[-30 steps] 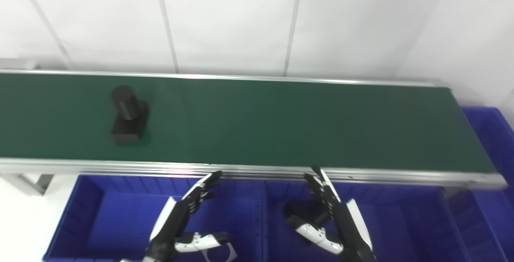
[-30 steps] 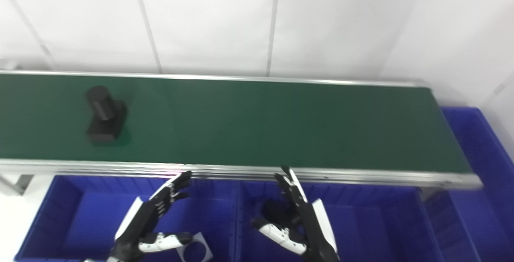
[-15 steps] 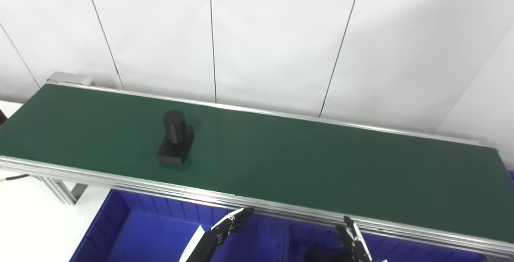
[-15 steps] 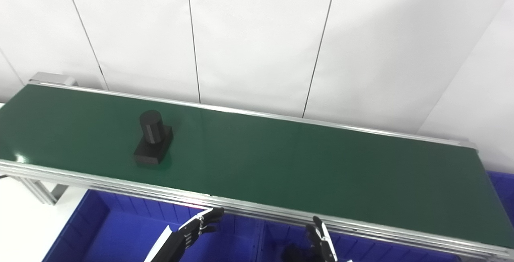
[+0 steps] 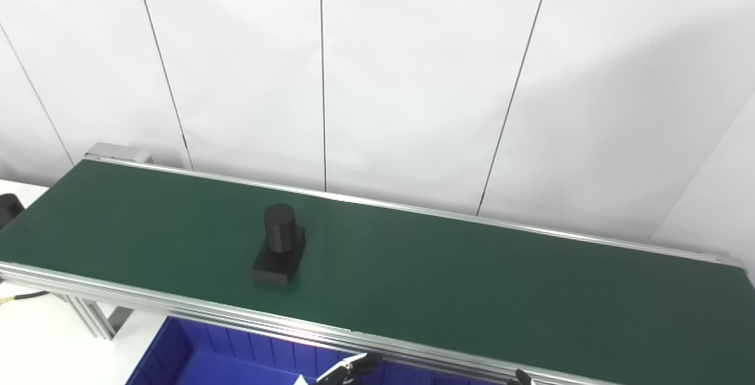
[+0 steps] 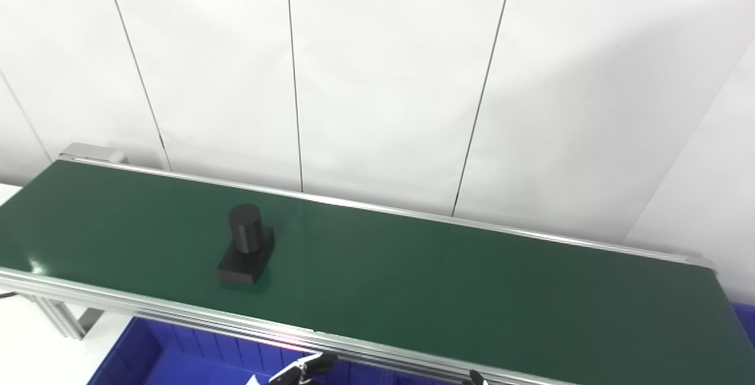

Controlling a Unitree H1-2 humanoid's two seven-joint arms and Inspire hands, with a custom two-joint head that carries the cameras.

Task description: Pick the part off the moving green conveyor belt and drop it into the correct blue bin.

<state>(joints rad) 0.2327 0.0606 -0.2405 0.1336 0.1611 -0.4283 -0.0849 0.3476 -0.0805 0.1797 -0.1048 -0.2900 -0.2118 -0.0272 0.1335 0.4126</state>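
The belt (image 5: 472, 279) is a long, flat band of matte dark green, smooth and free of visible seams. It runs between ribbed aluminium rails (image 5: 177, 305) with a brushed silver finish. The rails slope down toward the right of the view.

The part (image 5: 278, 246) stands upright on the belt, left of centre and nearer the front rail than the back one. It is matte black and consists of a short cylinder with a flat round top, mounted on a low rectangular block. The block's edges are square and sharp. A faint reflection lies on the belt just in front of the block.

Below the front rail, a corner of a blue bin (image 5: 194, 352) shows. It is glossy plastic with vertical ribs on its inner wall.

Only the dark fingertips of the left hand (image 6: 307, 367) rise above the bottom edge, over the bin and below the rail. They touch nothing, but how far the hand is spread cannot be told. The right hand (image 5: 522, 378) shows as a single dark tip, possibly one finger; its state cannot be told either.

Behind the belt stands a wall (image 5: 413, 78) of smooth white panels divided by thin dark joints.
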